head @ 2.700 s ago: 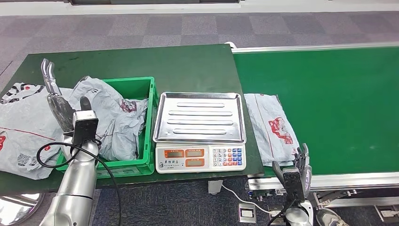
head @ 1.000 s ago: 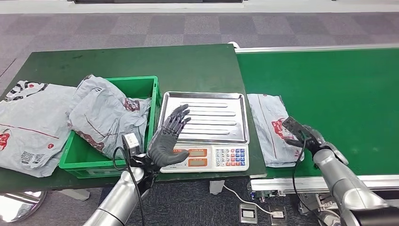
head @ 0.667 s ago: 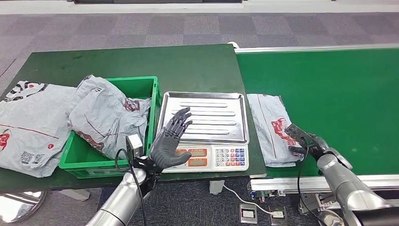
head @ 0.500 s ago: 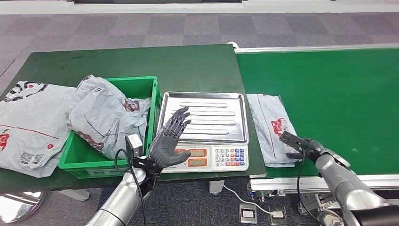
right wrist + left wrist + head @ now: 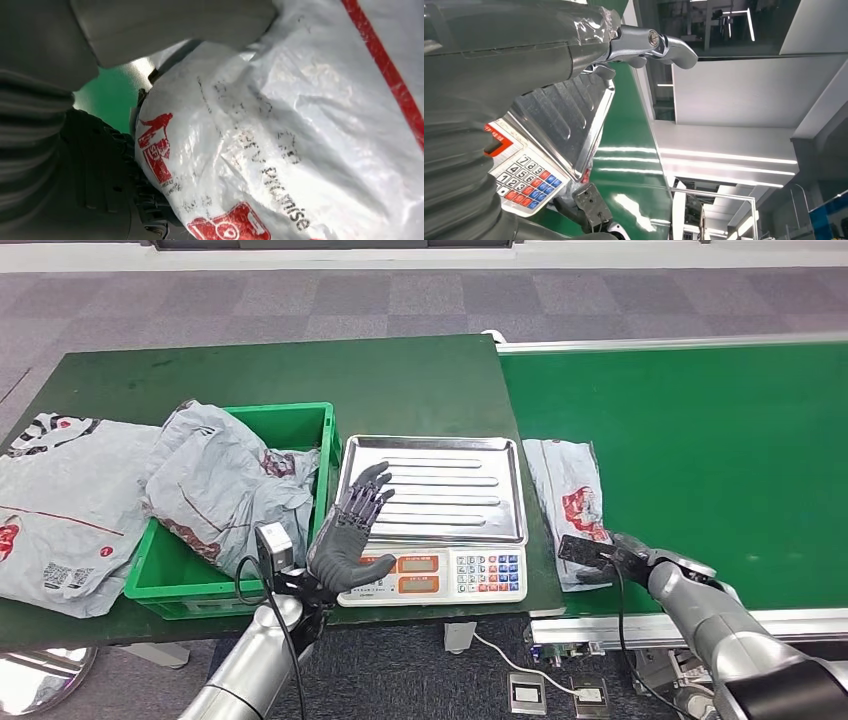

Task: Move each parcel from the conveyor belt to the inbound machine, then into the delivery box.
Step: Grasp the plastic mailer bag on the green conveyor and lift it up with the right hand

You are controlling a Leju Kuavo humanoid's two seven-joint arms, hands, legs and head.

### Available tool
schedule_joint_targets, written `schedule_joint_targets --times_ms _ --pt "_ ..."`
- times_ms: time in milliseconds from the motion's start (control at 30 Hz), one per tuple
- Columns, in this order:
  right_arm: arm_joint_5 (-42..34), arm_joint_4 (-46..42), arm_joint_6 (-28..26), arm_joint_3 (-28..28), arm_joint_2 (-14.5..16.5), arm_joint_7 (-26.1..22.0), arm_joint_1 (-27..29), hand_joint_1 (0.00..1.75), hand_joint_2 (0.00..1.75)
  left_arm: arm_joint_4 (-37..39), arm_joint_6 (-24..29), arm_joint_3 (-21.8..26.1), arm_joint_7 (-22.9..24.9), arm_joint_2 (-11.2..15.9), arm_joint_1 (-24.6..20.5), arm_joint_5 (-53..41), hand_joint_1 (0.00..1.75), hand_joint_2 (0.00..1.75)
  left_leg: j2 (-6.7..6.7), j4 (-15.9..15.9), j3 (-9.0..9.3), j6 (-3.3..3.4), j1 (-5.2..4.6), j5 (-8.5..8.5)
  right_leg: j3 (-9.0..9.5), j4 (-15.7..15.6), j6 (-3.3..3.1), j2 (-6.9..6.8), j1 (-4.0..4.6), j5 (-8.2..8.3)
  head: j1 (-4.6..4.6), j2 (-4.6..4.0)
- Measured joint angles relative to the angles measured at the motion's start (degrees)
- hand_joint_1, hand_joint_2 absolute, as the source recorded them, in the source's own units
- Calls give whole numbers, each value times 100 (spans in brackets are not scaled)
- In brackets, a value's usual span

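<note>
**Q:** where's the parcel sitting compared to the right hand?

**A:** The grey parcel point(image 5: 570, 508) with the red logo lies flat at the left edge of the green conveyor belt point(image 5: 700, 460), right beside the scale point(image 5: 430, 520). The right hand point(image 5: 612, 558) is at the parcel's near end, touching it. In the right wrist view the plastic bulges against the dark fingers point(image 5: 107, 170) and the thumb lies over its top, so it looks like the hand is gripping that near edge.

**Q:** and the left hand?

**A:** The left hand point(image 5: 348, 532) hangs above the scale's near left corner, palm up-ish, fingers spread, holding nothing. Fingertips reach over the steel tray; it's well apart from the parcel.

**Q:** what else is on the counter?

**A:** A green crate point(image 5: 300, 430) left of the scale, with a crumpled grey bag point(image 5: 220, 490) stuffed in it and spilling over the left rim. Another grey bag point(image 5: 60, 505) lies flat on the dark green counter point(image 5: 300, 370), far left.
</note>
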Motion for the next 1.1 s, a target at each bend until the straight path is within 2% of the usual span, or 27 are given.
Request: schedule_joint_targets --times_ms 133,233,367,633,700,867,1000,1100 --pt "-43 -117 -1011 7 249 -640 79 175 175 -98 13 40 0 20 56 0 0 175 21 -1 2 -5 2 -3 -8 1 -6 28 2 4 1 0" --pt "-85 -231 -1397 7 441 -869 167 175 175 -142 12 45 1 27 70 -21 0 175 37 -1 6 -8 5 -5 -13 1 -10 41 6 6 0 0" --pt "-87 -369 -1580 7 551 -1045 300 175 175 -164 11 45 1 34 74 -44 0 175 44 -2 7 -21 9 -13 -17 2 -11 54 11 6 0 0" --pt "-87 -477 -1600 7 610 -1059 362 175 175 -183 10 45 1 36 76 -44 0 175 51 -9 7 -28 14 -18 -25 3 -16 65 14 3 0 0" --pt "-132 -512 -1765 6 616 -1108 388 175 175 -183 -1 45 1 36 75 -48 0 175 51 -10 7 -29 16 -19 -27 3 -18 65 16 1 0 0" --pt "-771 -1144 -3582 -329 672 -1693 892 175 175 -162 -25 45 0 25 61 -86 0 175 53 -12 2 -36 21 -24 -36 3 -21 69 20 0 1 0" --pt "-1246 -1919 -4042 -833 685 -1946 1211 175 175 -132 -25 45 1 8 45 -88 0 175 43 -13 4 -37 22 -23 -33 2 -29 56 20 -7 0 0" --pt "-1895 -2715 -4623 -1465 674 -2480 1520 175 175 -87 -31 45 1 3 25 -76 0 175 20 -12 3 -35 19 -21 -26 2 -30 34 17 -10 0 0"
